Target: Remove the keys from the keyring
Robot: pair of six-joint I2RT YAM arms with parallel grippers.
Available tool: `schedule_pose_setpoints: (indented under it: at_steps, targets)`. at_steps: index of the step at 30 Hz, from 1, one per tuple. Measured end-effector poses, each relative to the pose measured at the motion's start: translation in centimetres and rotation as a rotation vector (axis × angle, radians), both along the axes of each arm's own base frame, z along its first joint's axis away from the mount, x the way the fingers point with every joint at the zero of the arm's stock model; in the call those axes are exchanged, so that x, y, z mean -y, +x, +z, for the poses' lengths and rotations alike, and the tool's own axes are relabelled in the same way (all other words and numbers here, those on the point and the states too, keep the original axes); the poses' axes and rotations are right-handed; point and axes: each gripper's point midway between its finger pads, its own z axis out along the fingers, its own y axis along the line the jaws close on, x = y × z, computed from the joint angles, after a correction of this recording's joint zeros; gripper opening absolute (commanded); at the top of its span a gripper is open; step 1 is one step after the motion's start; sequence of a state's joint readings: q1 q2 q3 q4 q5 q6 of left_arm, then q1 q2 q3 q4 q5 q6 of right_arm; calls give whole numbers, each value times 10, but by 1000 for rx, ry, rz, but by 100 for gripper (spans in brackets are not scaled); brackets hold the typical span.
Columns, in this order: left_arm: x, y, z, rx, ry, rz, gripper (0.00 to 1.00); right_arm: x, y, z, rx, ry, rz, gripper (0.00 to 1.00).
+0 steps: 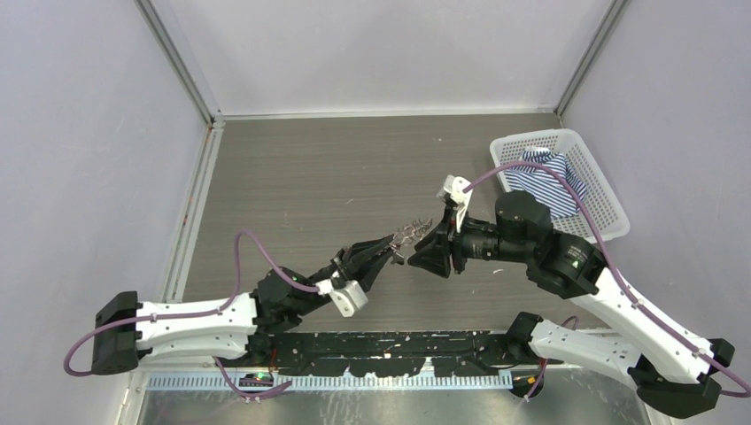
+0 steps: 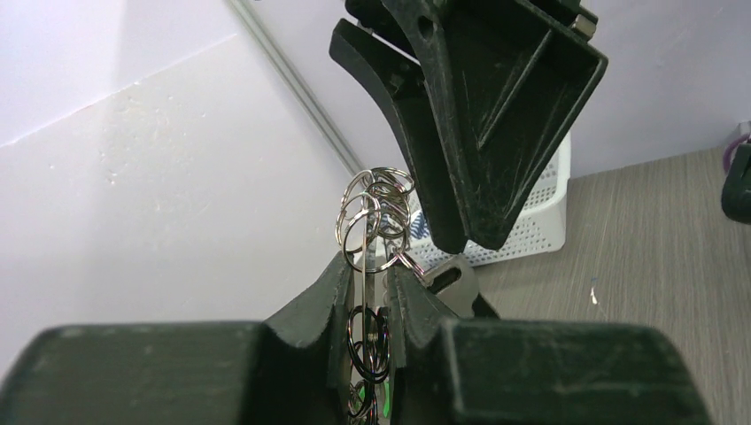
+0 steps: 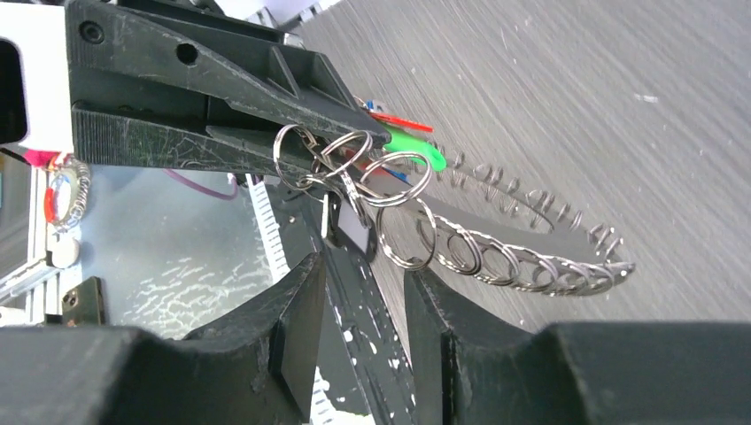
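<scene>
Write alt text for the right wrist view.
The left gripper, jaws shut, holds the keyring by a bunch of small silver rings over a wood-grain table. Green and red keys show behind; the right gripper, jaws open, sits below.

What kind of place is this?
Probably a robot lab test booth: plain white walls box in a grey table, with a left arm and a right arm bolted at its edge.

left arm (image 1: 190, 323) + right arm (image 1: 611, 345): white shells, black joints. purple cable (image 1: 496, 169) loops along each. left pincer (image 1: 392, 251) / right pincer (image 1: 427, 239): matte black, ribbed triangular fingers (image 2: 496, 115), scuffed. white camera block (image 1: 347, 297) at wrists.
</scene>
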State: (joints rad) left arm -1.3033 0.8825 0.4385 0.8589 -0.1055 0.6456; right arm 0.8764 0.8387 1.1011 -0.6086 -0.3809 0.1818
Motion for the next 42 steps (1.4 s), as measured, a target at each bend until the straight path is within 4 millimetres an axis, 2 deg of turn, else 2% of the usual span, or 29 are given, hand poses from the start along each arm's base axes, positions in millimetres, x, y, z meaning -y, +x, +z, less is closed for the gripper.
schedule_pose_setpoints:
  at_steps: [5,9,15,21,26,34,42]
  targets:
    - [-4,-9,21,-22,-27,-52,0,-6,-2,15,55,80,36,43]
    - [-4,-13,32,-35,-34,-78,0,-16,-4,13,59,125,79,44]
    - [1,-12,32,-61,5,-87,0,-21,-9,12,67,185,112,44]
    - [4,-16,40,-56,9,-108,0,-19,-11,27,113,262,110,37]
    - [8,-16,39,-60,23,-114,0,-19,-11,40,132,309,105,37]
    - [10,-16,42,-59,23,-120,0,-14,-8,48,133,358,58,34]
    - [11,-12,40,-68,28,-98,0,-15,-5,47,108,374,34,33]
